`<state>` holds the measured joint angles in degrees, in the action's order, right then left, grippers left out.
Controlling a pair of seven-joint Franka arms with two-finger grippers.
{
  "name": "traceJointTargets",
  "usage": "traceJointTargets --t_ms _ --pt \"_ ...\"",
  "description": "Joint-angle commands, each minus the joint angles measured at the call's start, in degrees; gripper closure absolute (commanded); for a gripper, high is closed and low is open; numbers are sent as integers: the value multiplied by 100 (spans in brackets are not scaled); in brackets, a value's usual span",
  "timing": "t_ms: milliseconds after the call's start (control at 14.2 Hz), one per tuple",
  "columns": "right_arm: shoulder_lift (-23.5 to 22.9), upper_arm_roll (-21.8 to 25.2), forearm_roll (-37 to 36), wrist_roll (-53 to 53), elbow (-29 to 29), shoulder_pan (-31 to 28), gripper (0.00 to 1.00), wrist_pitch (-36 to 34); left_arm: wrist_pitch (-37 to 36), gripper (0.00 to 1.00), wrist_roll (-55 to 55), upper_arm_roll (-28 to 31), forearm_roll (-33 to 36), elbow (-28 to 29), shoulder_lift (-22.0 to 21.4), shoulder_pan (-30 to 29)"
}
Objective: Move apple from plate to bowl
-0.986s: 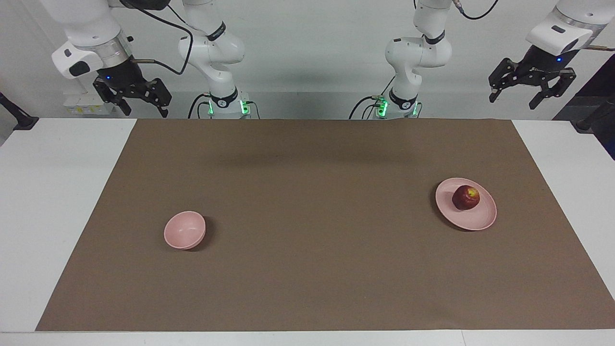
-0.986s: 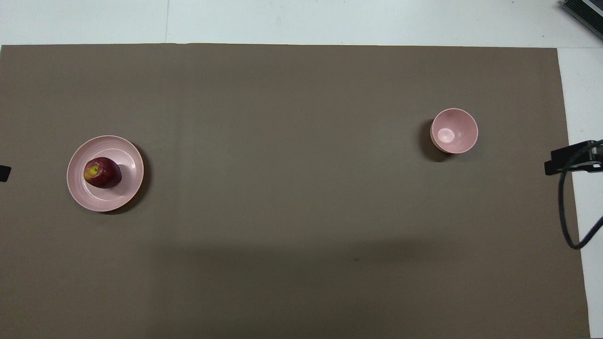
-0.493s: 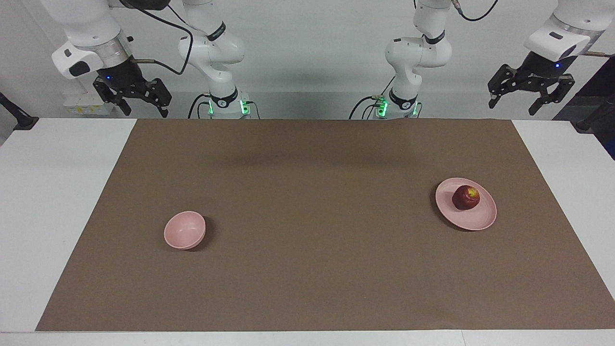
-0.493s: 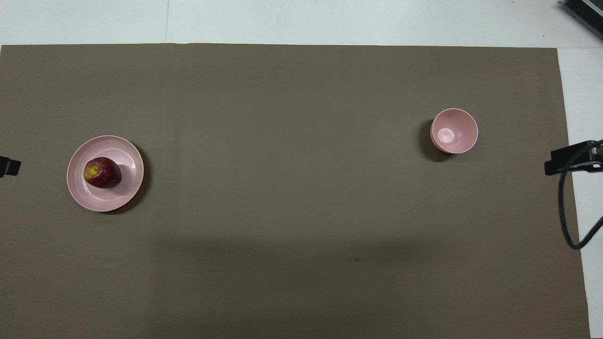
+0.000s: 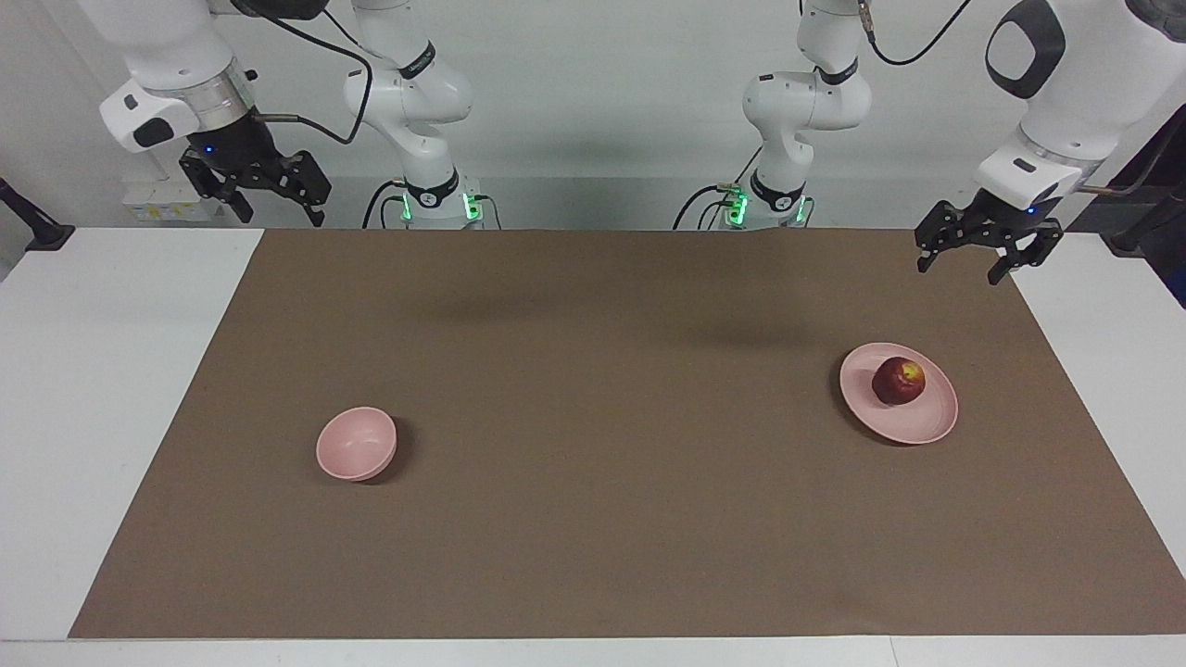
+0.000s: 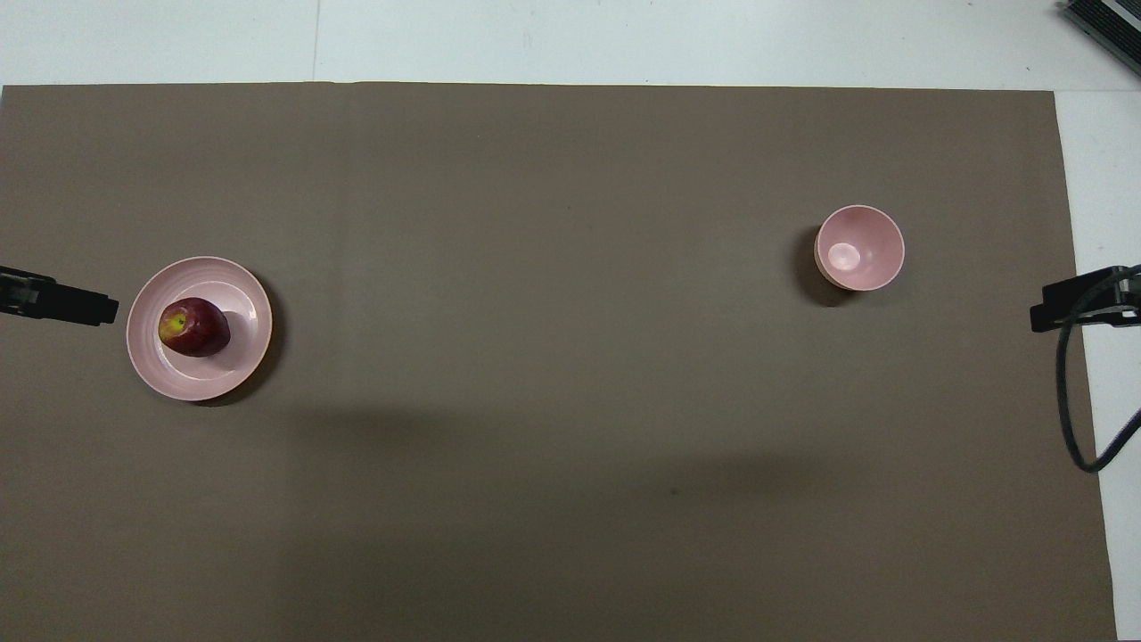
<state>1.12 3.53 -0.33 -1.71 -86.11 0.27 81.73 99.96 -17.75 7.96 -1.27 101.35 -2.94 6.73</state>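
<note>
Facing view shows me the change: over the last second my left gripper (image 5: pixel 984 252) has swung down and inward from its high park at the left arm's end of the table, and it now hangs over the mat's (image 5: pixel 593 519) corner, its fingers spread wide with nothing between them. I read that as the start of the reach for the apple (image 5: pixel 898 380), so the task is at its first step. The apple sits on the plate (image 5: pixel 913 428), below the left gripper and farther out on the table, well apart from it. The arm is bent over with the wrist pointing the fingers down. Overhead, one dark fingertip pokes in just beside the plate's rim. The bowl (image 5: pixel 356 444) stands well apart toward the right arm's end. My right gripper (image 5: pixel 269 195) waits raised there, fingers apart too.
</note>
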Motion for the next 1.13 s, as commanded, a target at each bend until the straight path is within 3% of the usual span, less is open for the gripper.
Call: traceJointTargets --t_ms 0,423,634,1056 --pt "152 -19 112 -75 -204 -27 0 150 803 0 -140 -14 -41 893 -278 -66" --pt "152 -19 112 -75 -204 -27 0 150 1894 0 -448 -5 -49 1958 -129 -294" --pt "152 -19 112 -75 -204 -27 0 150 2666 0 -448 -14 -41 2108 362 -347" --pt "152 42 68 -75 -204 -176 0 141 3828 0 -404 -14 -58 2275 908 -356"
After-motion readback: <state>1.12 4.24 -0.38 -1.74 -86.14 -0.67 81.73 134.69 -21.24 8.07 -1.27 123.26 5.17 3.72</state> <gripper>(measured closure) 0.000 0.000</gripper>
